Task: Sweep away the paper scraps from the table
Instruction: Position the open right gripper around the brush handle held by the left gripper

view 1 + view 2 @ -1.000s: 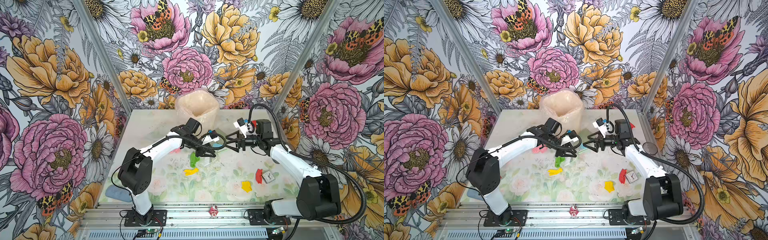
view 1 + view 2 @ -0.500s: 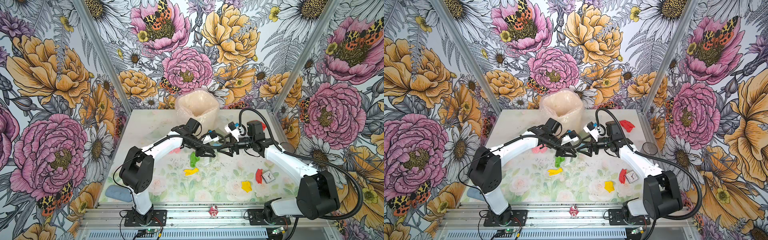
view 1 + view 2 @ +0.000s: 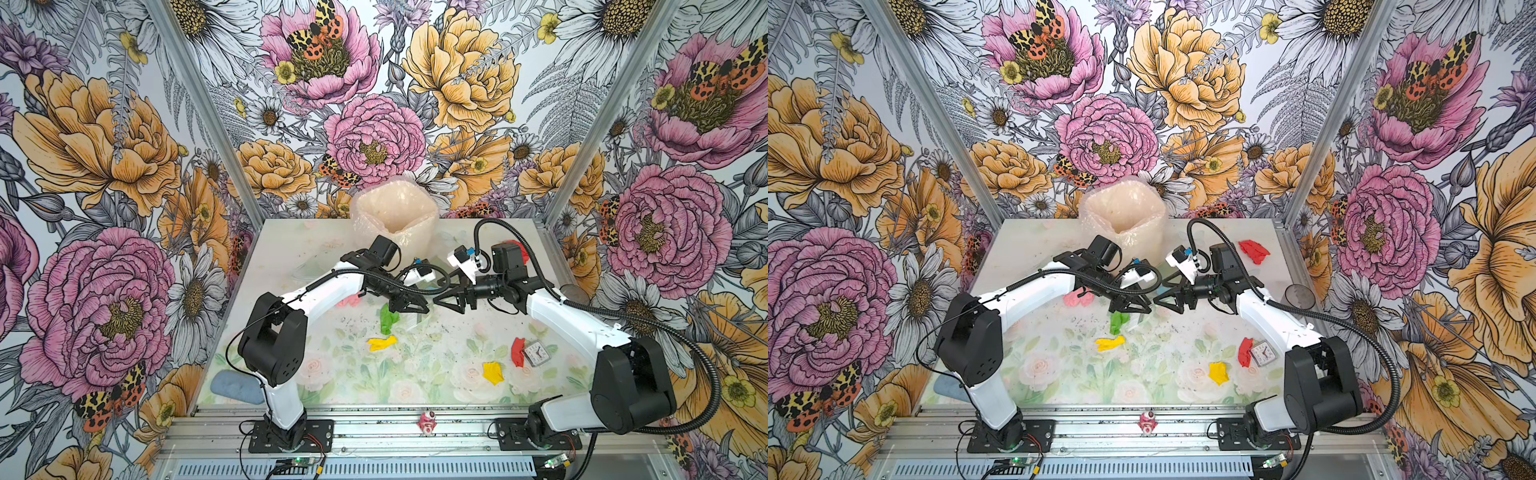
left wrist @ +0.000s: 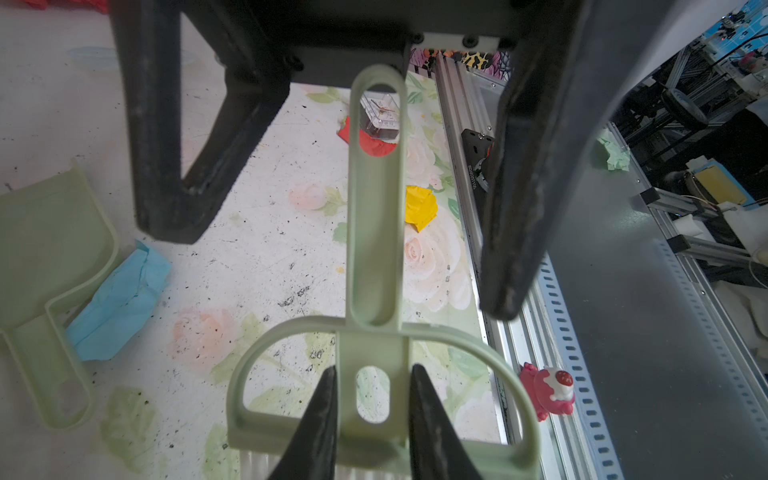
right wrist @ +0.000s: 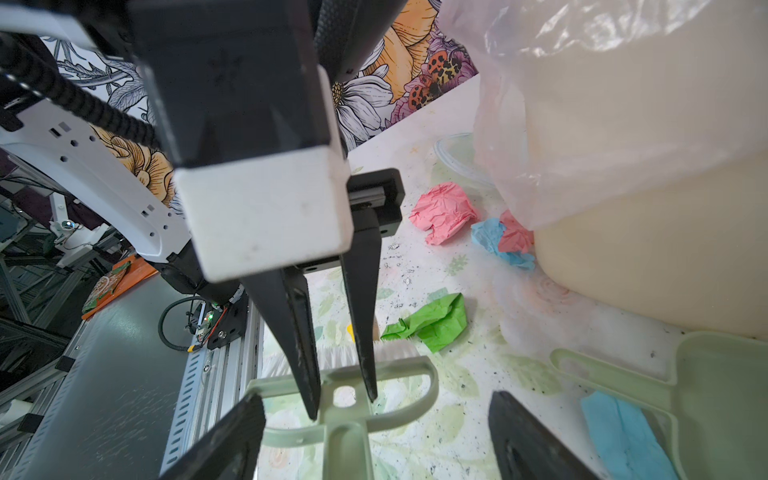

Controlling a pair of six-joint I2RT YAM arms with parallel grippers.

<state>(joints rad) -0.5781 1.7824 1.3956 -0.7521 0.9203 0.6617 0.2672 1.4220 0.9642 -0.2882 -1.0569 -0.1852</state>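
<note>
Paper scraps [image 3: 388, 318] dot the table [image 3: 291, 249]; wrist views alone reveal left claw [image 4: 374, 370] pinching brush [image 4: 376, 249], right claw [image 5: 374, 399] spread.

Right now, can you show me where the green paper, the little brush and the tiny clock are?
green paper scrap [image 5: 434, 322]: right wrist view, middle of the crumpled piece.
brush [image 4: 371, 345]: left wrist view, where its handle joins the head.
clock [image 3: 536, 353]: in a top view, on its white face.

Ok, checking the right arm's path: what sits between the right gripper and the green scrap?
The brush, clamped in the left gripper; the right wrist view shows it.
</note>
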